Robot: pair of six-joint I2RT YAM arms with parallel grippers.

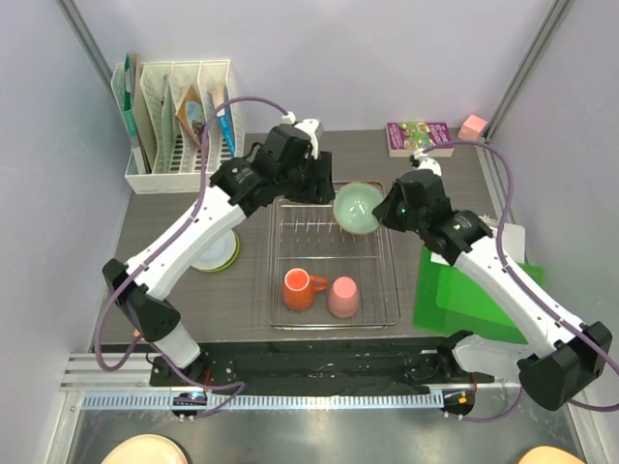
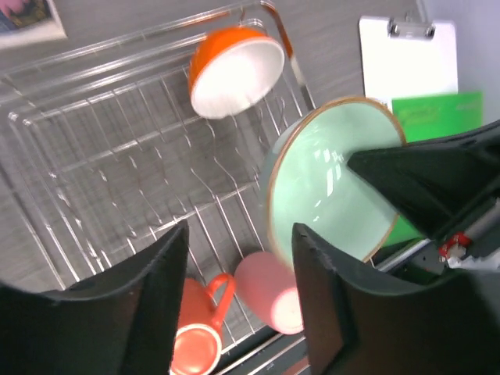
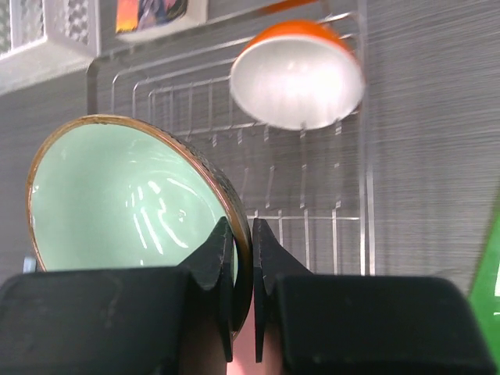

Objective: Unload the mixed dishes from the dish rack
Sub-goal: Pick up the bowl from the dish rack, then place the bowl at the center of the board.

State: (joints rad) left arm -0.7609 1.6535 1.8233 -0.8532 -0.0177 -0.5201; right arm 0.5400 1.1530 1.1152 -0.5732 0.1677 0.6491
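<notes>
**While Dishes Waited, One Bowl Was Gripped**

A white plate and the lime-green plate [image 1: 222, 253] lay on the counter [image 1: 232, 311], left of the dish rack [image 1: 309, 242]. Right gripper [image 3: 242, 234] pinched the pale green bowl [image 3: 117, 195] by its rim at the rack's far right; left gripper [image 2: 238, 234] hung spread, empty. Orange mug [image 1: 299, 289] and pink cup [image 1: 342, 297] sat inside, near. Only wrist views showed the white-lined orange bowl [image 2: 234, 70].
</notes>
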